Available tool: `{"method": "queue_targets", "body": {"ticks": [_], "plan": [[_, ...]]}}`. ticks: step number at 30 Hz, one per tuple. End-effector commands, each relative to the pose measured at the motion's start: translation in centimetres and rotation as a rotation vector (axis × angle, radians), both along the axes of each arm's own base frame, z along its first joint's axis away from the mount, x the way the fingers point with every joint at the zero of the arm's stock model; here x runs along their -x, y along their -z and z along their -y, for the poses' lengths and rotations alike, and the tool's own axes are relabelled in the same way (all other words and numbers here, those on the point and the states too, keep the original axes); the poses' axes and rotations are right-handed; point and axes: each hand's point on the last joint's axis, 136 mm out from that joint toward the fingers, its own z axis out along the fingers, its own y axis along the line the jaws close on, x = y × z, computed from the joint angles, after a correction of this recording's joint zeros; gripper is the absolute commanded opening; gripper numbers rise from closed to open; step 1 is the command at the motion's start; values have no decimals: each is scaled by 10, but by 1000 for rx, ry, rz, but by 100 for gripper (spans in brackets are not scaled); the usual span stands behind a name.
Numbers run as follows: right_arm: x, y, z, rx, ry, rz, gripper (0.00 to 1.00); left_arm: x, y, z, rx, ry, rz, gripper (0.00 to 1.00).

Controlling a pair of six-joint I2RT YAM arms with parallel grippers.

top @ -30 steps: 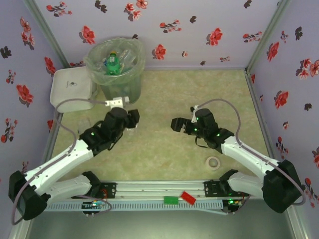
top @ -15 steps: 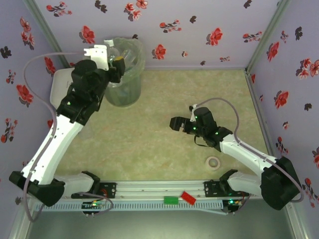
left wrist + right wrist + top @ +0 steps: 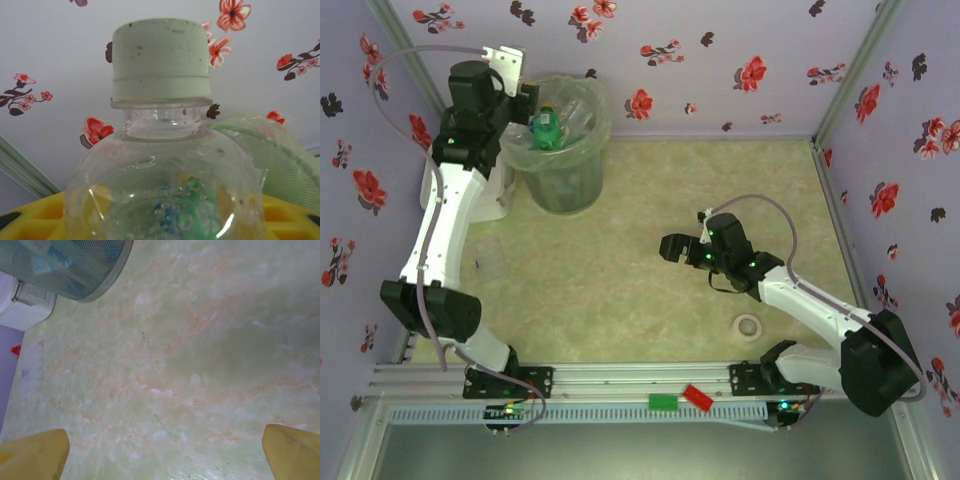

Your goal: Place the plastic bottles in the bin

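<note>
Clear bottle (image 3: 165, 190) clamped in raised left hand (image 3: 527, 95) beside bin (image 3: 565, 185), right hand (image 3: 670, 248) spread wide

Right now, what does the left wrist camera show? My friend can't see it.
A clear plastic bottle with a pale cap, very close up, held between yellow claw fingers. Behind it are a wall with red flowers and the bag-lined rim of the bin on the right.

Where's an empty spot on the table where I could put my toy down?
Bare table stretches from the bin to the right gripper, and beyond that gripper to the back wall. It's crowded in the back left corner: bin, white box, and the left gripper holding a bottle.
</note>
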Motion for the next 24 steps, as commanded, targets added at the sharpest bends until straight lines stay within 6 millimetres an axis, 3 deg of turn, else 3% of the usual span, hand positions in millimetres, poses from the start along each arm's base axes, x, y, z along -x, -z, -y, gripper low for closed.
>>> {"method": "queue_targets", "body": {"ticks": [1, 12, 19, 24], "plan": [[-2, -11, 4, -4, 22, 26, 100, -19, 4, 4, -54, 82, 16, 29], [0, -8, 8, -7, 46, 20, 100, -75, 45, 10, -131, 101, -84, 30], [-1, -3, 9, -4, 58, 10, 100, -93, 83, 4, -191, 71, -184, 36], [-3, -4, 7, -1, 51, 9, 100, -94, 87, 3, -177, 61, -202, 61]]}}
